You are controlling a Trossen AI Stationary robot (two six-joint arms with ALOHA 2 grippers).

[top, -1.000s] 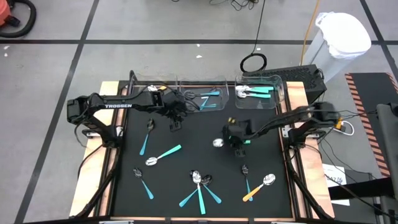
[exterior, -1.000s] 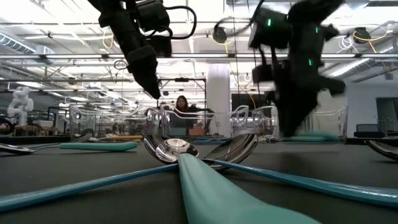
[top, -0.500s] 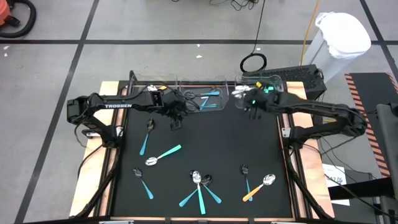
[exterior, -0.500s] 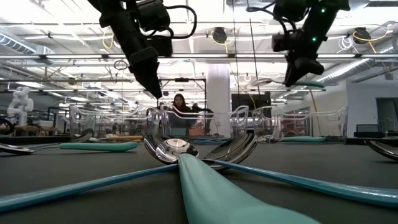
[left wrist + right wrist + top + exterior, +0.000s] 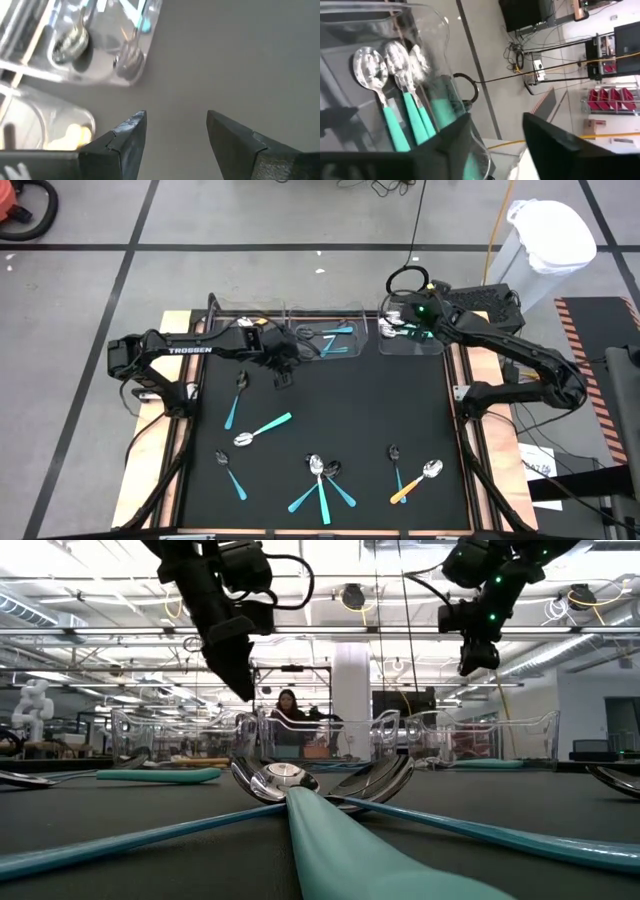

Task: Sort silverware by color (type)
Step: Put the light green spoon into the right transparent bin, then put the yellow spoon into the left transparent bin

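Several spoons lie flat on the black mat: teal-handled ones, and one with an orange handle. More teal spoons lie in the far right clear bin. My right gripper hangs open above that bin with nothing between its fingers. My left gripper hovers open over bare mat just in front of the middle bin, holding nothing.
Three clear bins stand in a row along the table's far edge; the middle one holds teal spoons, the left one shows something yellow in the left wrist view. A white bag-lined bin stands beyond the table's right far corner. A person sits far behind.
My right gripper rose from the middle of the mat, where a silver-bowled spoon lay beside it, and swung to the far right bin. Half a second ago a teal spoon showed at its fingers; now none does. That spoon is gone from the mat.
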